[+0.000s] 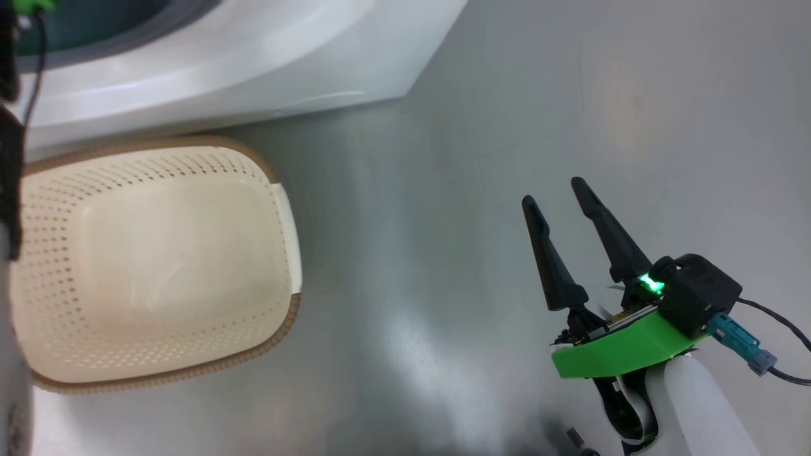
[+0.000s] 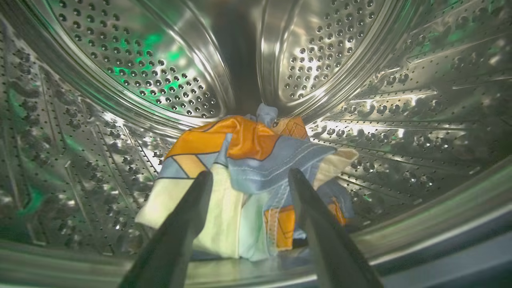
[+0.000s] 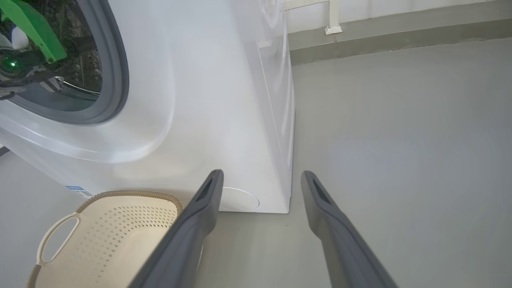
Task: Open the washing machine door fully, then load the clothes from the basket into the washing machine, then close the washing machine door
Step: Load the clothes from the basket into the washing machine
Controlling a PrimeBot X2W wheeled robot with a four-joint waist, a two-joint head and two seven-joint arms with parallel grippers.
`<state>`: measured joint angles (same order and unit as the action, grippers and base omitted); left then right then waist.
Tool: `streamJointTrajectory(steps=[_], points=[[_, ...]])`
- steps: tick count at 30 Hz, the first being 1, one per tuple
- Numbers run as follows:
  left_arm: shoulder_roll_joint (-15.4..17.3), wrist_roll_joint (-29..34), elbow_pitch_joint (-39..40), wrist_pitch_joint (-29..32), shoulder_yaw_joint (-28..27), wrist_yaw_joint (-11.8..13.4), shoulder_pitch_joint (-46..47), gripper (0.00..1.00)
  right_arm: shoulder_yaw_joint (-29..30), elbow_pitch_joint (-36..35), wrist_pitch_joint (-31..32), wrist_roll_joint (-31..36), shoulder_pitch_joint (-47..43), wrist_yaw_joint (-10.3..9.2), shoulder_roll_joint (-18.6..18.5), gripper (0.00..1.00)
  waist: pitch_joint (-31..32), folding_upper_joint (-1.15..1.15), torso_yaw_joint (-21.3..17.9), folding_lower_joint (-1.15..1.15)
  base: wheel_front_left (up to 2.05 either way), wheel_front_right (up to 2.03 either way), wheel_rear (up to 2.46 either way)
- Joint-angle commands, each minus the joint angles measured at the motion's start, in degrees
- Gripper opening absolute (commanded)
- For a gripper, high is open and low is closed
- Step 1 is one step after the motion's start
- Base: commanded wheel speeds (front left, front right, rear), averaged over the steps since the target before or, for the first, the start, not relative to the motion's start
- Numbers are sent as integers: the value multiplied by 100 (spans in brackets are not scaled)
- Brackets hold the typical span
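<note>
left wrist view shows the left gripper [image 2: 250,173] spread wide inside the drum [image 2: 160,72] with the clothes [image 2: 256,160] lying before it, the basket [image 1: 57,253] is empty, so loading seems finished and next the arm must pull out to close the door.

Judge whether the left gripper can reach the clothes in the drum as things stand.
Probably yes: the left gripper is open inside the drum, the clothes right ahead of its fingertips, nothing between.
</note>
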<state>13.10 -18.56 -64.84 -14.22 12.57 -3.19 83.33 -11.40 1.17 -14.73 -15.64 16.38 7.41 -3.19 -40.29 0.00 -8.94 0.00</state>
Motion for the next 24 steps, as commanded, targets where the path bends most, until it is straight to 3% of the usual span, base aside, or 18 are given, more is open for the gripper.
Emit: streamJointTrajectory(steps=[1,12,24], points=[[202,-55,159,-52,-59,45,-192,100,-68,-89,-27,102,-199,8,22,100,344,0,215,0,0,0,0],[64,-264,1327,-76,-378,129,-1875,100,28,47,-27,116,-538,8,-53,100,1360,0,503,0,0,0,0],[-159,-180,3582,-77,-812,411,-4415,100,72,258,-27,71,-1018,8,-87,100,2431,0,631,0,0,0,0]])
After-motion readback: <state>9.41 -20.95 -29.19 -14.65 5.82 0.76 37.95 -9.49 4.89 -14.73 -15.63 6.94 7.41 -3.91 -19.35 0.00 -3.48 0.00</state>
